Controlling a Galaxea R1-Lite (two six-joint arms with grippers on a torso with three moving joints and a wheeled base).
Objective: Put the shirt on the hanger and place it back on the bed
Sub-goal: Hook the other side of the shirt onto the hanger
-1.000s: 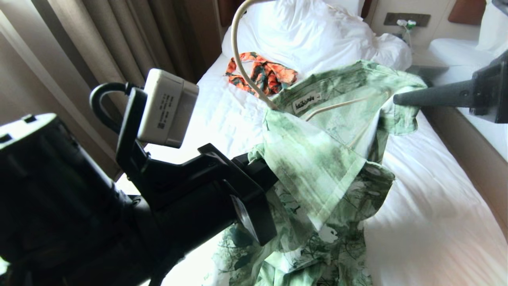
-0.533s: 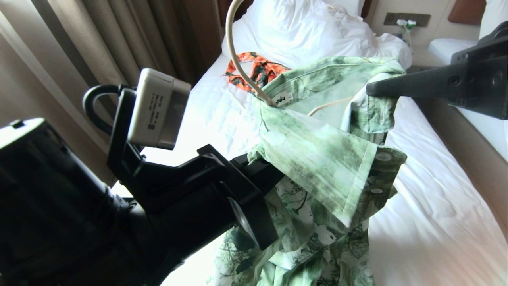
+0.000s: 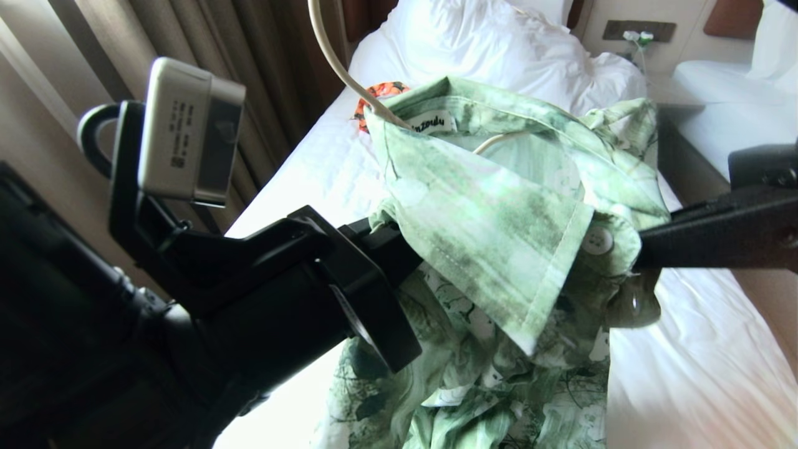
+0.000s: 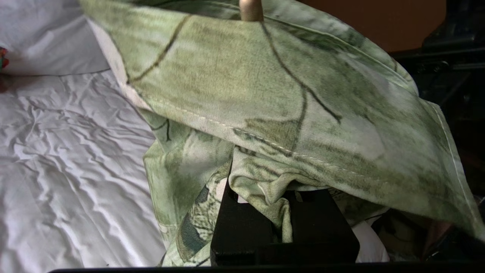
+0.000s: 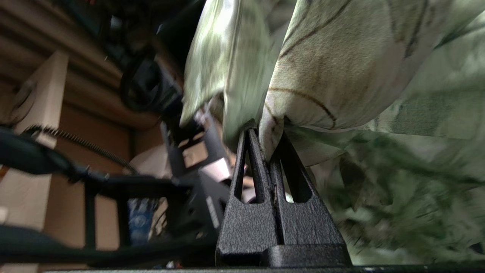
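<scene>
A: Item one, your left gripper point(image 3: 399, 249): where does it sit?

B: Lower left to centre of the head view, fingers pinched on a fold of the leaf-print shirt point(image 3: 499, 249); the cloth hides the tips.

A: Item two, your right gripper point(image 5: 267, 148)?

B: It enters from the right edge of the head view, fingers pressed together on the shirt's front edge, beside a button.

A: Item three, the shirt?

B: Held up off the bed point(image 3: 686, 374) at frame centre, collar and label uppermost, tail trailing to the bottom edge.

A: Item four, the hanger point(image 3: 336, 62)?

B: Cream wire; it runs from the top edge down into the collar, one arm showing inside the neck opening.

A: Other stock?

B: Orange floral garment point(image 3: 380, 90), upper centre, mostly hidden by the collar; white pillows point(image 3: 486, 37) behind.
</scene>
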